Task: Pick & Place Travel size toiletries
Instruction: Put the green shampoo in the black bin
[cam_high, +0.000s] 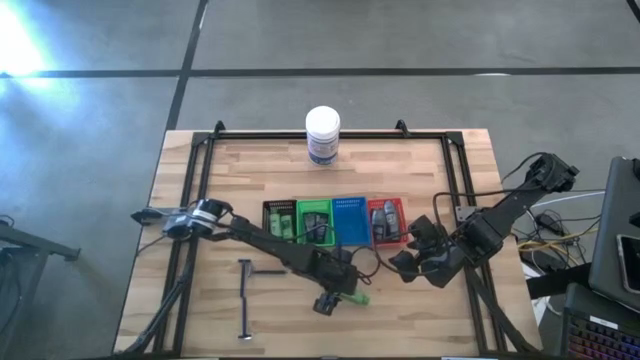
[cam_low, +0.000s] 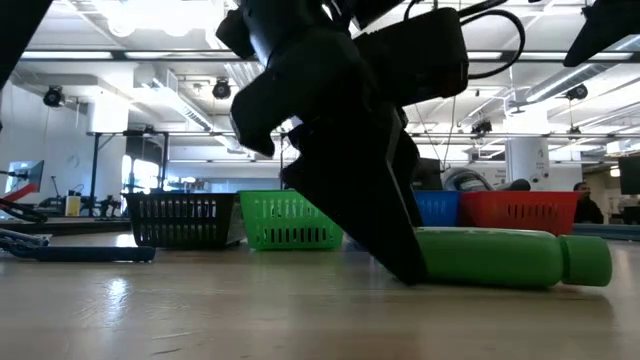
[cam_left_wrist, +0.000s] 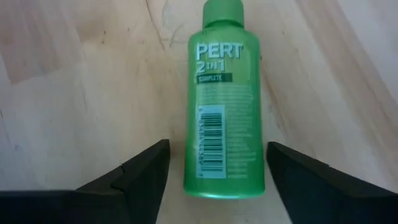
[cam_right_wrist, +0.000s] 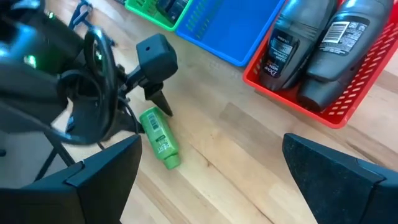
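Lying flat on the wooden table, the small bright-green plastic shampoo bottle sits between our left claw fingers, which stand wide and do not touch it. We judge it light, stiff and smooth, so it may roll; grip across mid-body. White lettering, barcode and a green cap mark it. Our right claw waits wide nearby.
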